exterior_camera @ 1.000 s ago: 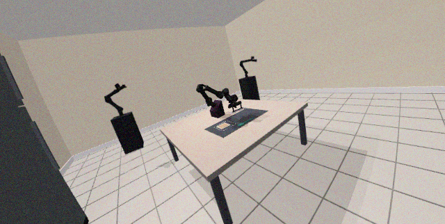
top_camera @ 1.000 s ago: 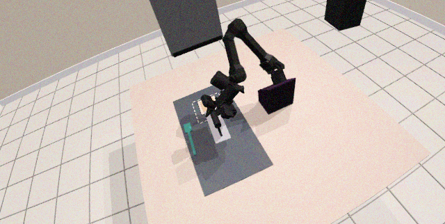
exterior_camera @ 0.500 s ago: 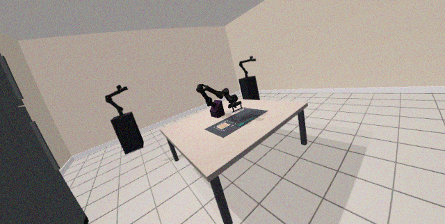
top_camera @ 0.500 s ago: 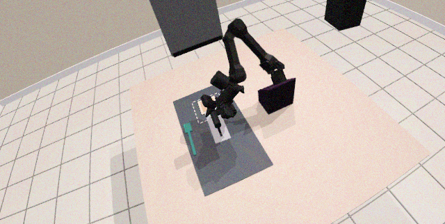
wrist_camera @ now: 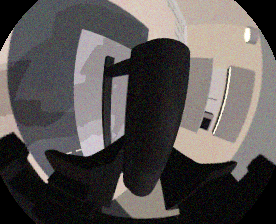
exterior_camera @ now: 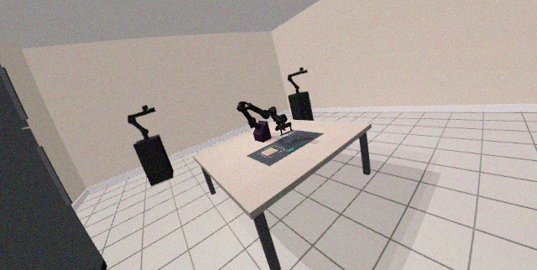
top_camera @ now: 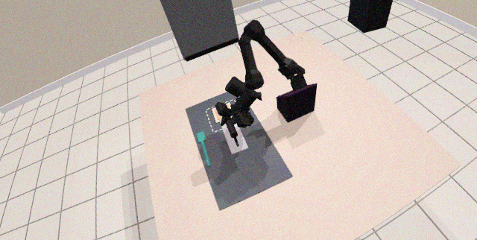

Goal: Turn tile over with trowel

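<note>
One trowel point(top_camera: 233, 133), one tile point(top_camera: 218, 114)

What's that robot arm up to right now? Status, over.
Gripper shut on dark trowel, over the mat. Tan tile inside dashed outline. Teal tool lying apart, not blocking.

Plain beige walls point(exterior_camera: 377, 44) meet at a corner under a flat grey ceiling point(exterior_camera: 147, 2). The floor point(exterior_camera: 419, 203) is laid in large pale tiles with darker grout lines, and a light skirting board point(exterior_camera: 419, 108) runs along the foot of the walls. A pale table point(exterior_camera: 252, 182) with dark legs stands out in the room and throws a soft shadow on the tiles. A tall dark cabinet point(exterior_camera: 25, 203) fills the left edge of the exterior view. Light seems even and diffuse; a bright lamp is visible in the wrist view.
</note>
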`<state>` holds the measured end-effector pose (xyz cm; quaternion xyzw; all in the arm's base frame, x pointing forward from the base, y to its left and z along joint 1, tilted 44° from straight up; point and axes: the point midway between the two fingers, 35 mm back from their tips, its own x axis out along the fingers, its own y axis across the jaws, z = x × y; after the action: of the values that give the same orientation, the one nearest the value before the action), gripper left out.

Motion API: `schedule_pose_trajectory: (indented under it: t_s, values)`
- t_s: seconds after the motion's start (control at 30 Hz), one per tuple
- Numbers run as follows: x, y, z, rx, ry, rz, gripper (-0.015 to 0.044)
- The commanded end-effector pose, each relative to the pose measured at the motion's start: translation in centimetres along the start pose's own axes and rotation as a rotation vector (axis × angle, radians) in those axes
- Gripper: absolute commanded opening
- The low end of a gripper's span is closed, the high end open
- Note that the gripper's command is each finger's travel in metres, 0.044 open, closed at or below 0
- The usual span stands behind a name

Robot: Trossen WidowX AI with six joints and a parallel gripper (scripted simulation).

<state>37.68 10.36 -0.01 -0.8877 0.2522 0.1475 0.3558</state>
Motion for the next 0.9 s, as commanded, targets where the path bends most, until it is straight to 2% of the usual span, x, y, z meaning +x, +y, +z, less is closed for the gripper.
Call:
schedule_pose_trajectory:
  t_s: [0.0,0.43,0.87]
  values:
    - [0.3,-0.4,1.2,-0.056,-0.050,-0.003,0.0000]
    - [2.4,0.0,8.0,-0.392,-0.342,0.029,0.0000]
    - [2.9,1.7,14.4,-0.681,-0.675,0.030,0.0000]
